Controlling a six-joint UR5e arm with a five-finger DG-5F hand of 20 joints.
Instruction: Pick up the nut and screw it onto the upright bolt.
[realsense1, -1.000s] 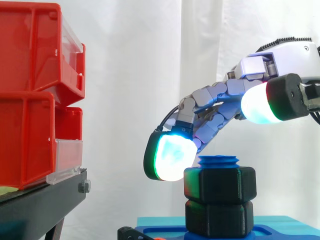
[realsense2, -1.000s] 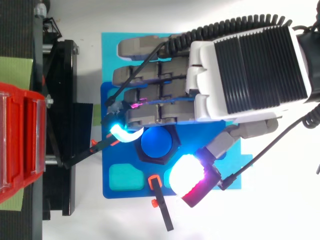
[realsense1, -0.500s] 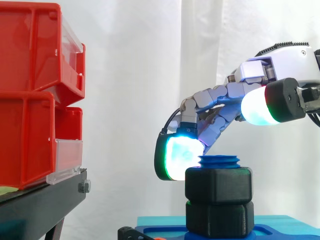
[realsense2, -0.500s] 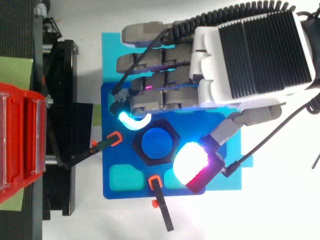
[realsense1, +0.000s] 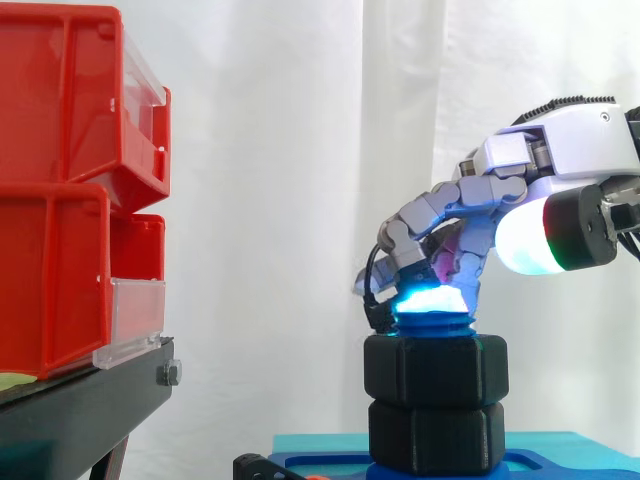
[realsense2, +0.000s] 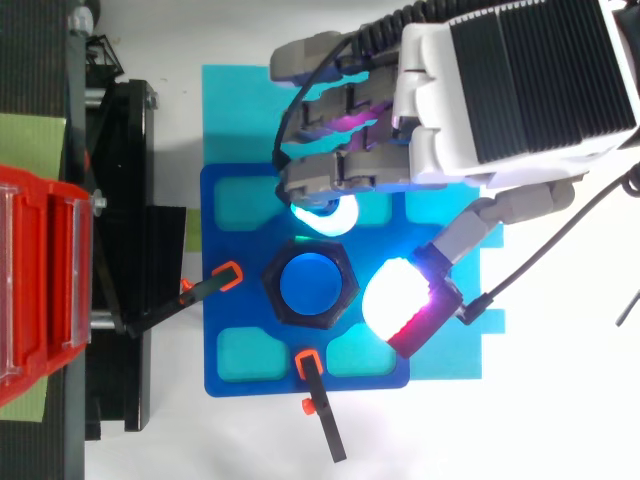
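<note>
The black hex nut (realsense1: 435, 370) sits threaded on the upright blue bolt (realsense1: 435, 323), above a second black hex piece (realsense1: 435, 437). From above, the nut (realsense2: 280, 300) rings the bolt's blue top (realsense2: 312, 283). My hand (realsense2: 510, 90) hovers over and behind it. Its fingers (realsense1: 440, 210) bend loosely downward. One glowing fingertip (realsense2: 325, 212) hangs just past the nut's far edge, level with the bolt top. The thumb pad (realsense2: 395, 297) stands apart to the right, well above the nut (realsense1: 530, 240). Nothing is held.
The bolt stands on a dark blue plate (realsense2: 240, 200) lying on a cyan sheet. Two black clamps with orange tips (realsense2: 228, 277) (realsense2: 308, 362) reach in from the left and front. Red bins (realsense1: 70, 200) on a black stand (realsense1: 90, 400) fill the left side.
The hand swung from the nut's left side round to its far side. The fingertip that pressed the nut's left flank has left it. The thumb shifted right.
</note>
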